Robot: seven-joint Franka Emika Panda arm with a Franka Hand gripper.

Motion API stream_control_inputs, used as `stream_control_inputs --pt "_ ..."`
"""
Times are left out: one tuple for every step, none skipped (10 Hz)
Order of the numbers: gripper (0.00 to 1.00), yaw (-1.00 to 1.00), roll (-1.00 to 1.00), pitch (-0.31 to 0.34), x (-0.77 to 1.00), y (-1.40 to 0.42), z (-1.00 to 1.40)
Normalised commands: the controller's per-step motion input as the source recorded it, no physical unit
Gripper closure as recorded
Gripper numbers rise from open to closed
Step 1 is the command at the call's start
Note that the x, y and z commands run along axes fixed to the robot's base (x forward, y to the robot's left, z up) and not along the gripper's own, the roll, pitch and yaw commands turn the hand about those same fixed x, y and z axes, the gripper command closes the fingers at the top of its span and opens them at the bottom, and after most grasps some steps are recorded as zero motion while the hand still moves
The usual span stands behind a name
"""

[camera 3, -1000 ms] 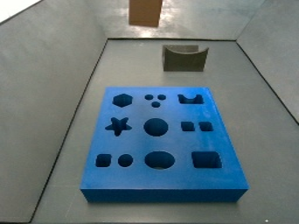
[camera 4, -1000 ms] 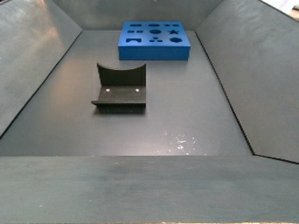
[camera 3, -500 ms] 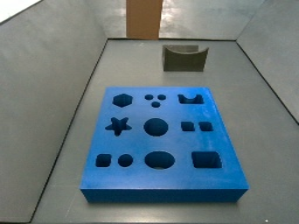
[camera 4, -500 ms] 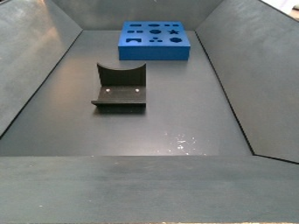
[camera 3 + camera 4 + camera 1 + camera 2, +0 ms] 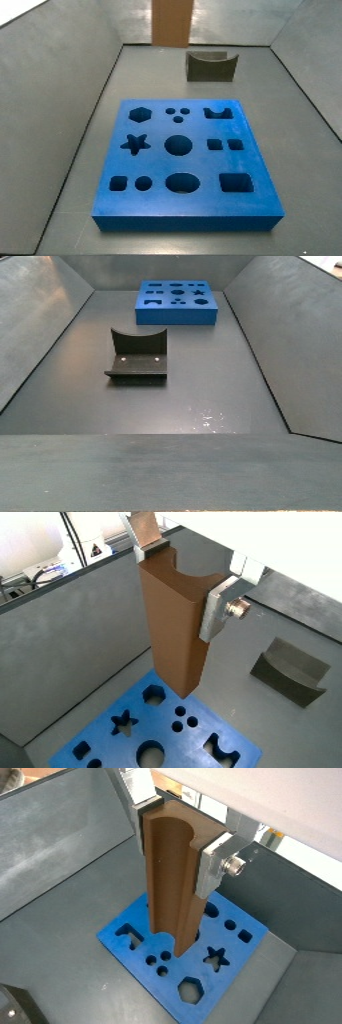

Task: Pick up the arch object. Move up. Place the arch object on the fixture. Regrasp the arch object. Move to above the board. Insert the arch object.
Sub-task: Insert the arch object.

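Note:
My gripper (image 5: pixel 185 574) is shut on the arch object (image 5: pixel 174 632), an orange-brown long block that hangs on end between the silver fingers (image 5: pixel 218 607). Its channel face shows in a wrist view (image 5: pixel 171 878), where the gripper (image 5: pixel 174 833) holds its upper end. The block hangs high above the blue board (image 5: pixel 167 727), seen below it in both wrist views (image 5: pixel 234 953). In a side view the block's lower end (image 5: pixel 171 22) shows at the top edge; the gripper itself is out of frame there. The board (image 5: pixel 185 160) lies flat. The dark fixture (image 5: pixel 138 354) stands empty, also in the wrist view (image 5: pixel 291 672).
Grey walls enclose the floor (image 5: pixel 187 406) on all sides. The board (image 5: pixel 178 302) sits at the far end in a side view, the fixture (image 5: pixel 210 66) beyond it in the opposite one.
The arch object's lower end at the top of the side view has come further into frame and shifted slightly right. Board and fixture have not moved.

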Motion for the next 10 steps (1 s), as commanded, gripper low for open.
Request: stream_control_inputs --pt "1.00 0.00 0.00 0.000 0.03 0.00 0.00" --pt "1.00 0.00 0.00 0.000 0.17 0.00 -0.01" --pt "1.00 0.00 0.00 0.000 0.29 0.00 -0.02" --pt "1.00 0.00 -0.02 -0.001 0.40 0.00 -0.03" --pt "1.00 0.00 -0.02 0.000 0.44 0.00 -0.03" --pt "1.00 0.00 -0.02 0.000 0.46 0.00 -0.03" --pt "1.00 -0.01 -0.01 0.000 0.50 0.01 -0.03" --pt "1.00 0.00 -0.01 0.000 0.58 0.04 -0.01" --pt "1.00 0.00 -0.02 0.000 0.56 0.10 -0.01" --pt "1.00 0.00 -0.02 0.000 0.54 0.13 -0.02"
